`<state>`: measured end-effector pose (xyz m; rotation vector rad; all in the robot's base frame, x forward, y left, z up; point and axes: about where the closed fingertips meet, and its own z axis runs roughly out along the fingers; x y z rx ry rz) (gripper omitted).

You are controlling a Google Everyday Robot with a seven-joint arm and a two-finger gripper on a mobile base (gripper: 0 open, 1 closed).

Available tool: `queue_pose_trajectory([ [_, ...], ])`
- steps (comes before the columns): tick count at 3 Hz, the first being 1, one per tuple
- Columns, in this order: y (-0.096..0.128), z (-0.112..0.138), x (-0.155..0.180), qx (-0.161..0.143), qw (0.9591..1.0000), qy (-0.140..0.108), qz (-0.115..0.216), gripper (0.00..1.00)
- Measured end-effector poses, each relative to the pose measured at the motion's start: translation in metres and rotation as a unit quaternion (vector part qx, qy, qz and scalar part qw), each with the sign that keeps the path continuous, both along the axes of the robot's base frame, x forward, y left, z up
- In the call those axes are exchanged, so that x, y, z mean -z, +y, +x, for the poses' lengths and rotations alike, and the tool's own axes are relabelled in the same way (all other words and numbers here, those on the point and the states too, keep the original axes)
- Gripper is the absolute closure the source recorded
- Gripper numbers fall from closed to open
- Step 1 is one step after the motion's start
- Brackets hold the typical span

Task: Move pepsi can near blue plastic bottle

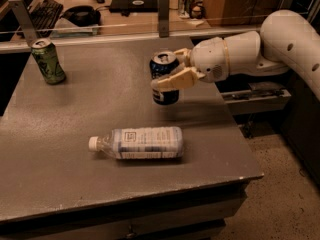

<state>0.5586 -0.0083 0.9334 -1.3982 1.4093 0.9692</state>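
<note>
You see the end effector (166,68) just above the centre of the frame, its fingers clamped on the upright soda can (165,96). The water bottle (137,143) lies on its side on the desk (90,104) just below it, cap pointing left. A green can (48,61) stands at upper left.

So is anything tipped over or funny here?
Only the blue plastic bottle lies on its side, cap pointing left. The green can stands upright, and the gripper grips the pepsi can upright beyond the bottle.
</note>
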Motion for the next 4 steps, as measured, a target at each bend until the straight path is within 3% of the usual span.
queue_pose_trajectory([
  [2,-0.003,-0.044,0.031,-0.08,0.9965,0.023,0.003,0.58],
  [3,-0.005,-0.055,0.039,-0.101,0.9945,0.026,0.003,0.35],
  [4,-0.007,-0.064,0.044,-0.115,0.993,0.026,0.004,0.05],
])
